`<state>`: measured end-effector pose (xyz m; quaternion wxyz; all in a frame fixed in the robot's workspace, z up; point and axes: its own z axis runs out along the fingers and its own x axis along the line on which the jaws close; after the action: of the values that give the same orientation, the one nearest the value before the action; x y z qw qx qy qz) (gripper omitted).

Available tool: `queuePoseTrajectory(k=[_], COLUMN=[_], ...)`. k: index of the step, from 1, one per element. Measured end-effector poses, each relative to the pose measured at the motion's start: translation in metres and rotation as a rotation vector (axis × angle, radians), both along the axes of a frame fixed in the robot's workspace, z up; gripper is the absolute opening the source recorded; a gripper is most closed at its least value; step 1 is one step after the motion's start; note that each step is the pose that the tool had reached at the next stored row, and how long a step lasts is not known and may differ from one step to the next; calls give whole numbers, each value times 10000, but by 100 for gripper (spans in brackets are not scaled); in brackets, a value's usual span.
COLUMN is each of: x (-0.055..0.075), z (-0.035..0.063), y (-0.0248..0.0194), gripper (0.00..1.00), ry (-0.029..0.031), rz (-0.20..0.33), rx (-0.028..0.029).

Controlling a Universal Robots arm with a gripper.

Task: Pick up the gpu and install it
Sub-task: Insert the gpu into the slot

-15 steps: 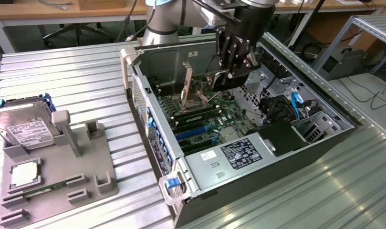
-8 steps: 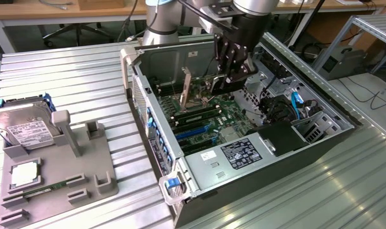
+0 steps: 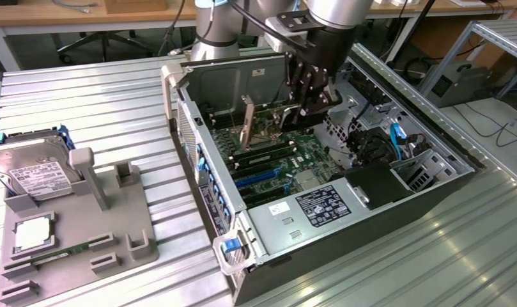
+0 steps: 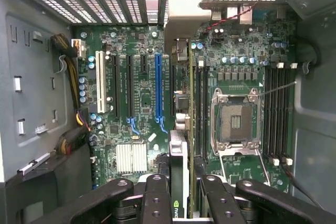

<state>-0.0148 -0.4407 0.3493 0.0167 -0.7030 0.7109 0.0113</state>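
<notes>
**Gripping the gpu (image 4: 178, 156) edge-on inside the open case**

Seen edge-on in the wrist view, the gpu is a thin card running straight away from the camera, with a green logo on the near edge and its silver end bracket (image 4: 181, 19) at the far end, by the rear slot openings. The gripper (image 4: 185, 199) has its jaws drawn narrow and pressed against the card's two flat faces, one black finger (image 4: 156, 198) on either side.

In the exterior view the gpu (image 3: 267, 120) stands upright below the gripper (image 3: 306, 110), down inside the computer case (image 3: 369, 249), which lies on its side with the panel off. The card hangs over the green motherboard (image 4: 142, 103), lined up with a dark slot just beside the long blue slot (image 4: 158, 85) and between that slot and the CPU socket (image 4: 234, 121). Whether its lower edge touches the slot cannot be told.

A white slot (image 4: 100, 90) lies further out on the board, and a finned heatsink (image 4: 131, 158) sits nearer the camera. The labelled power supply (image 3: 326, 204) fills the case end nearest the exterior camera.

Well apart, toward the exterior view's left, a grey fixture tray (image 3: 122, 224) rests on the ribbed metal table (image 3: 87, 102), holding a hard drive (image 3: 28, 169) and a green memory stick (image 3: 58, 254).
</notes>
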Motion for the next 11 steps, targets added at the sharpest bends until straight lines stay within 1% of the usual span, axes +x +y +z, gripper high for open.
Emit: queuePoseTrajectory(k=[5,8,11], x=[-31,-59,-81], z=[-50,-105,-193], y=[1,1,1], gripper=[27,27,27], ry=[0,0,1], rz=[0,0,0], rx=[0,-1,-7])
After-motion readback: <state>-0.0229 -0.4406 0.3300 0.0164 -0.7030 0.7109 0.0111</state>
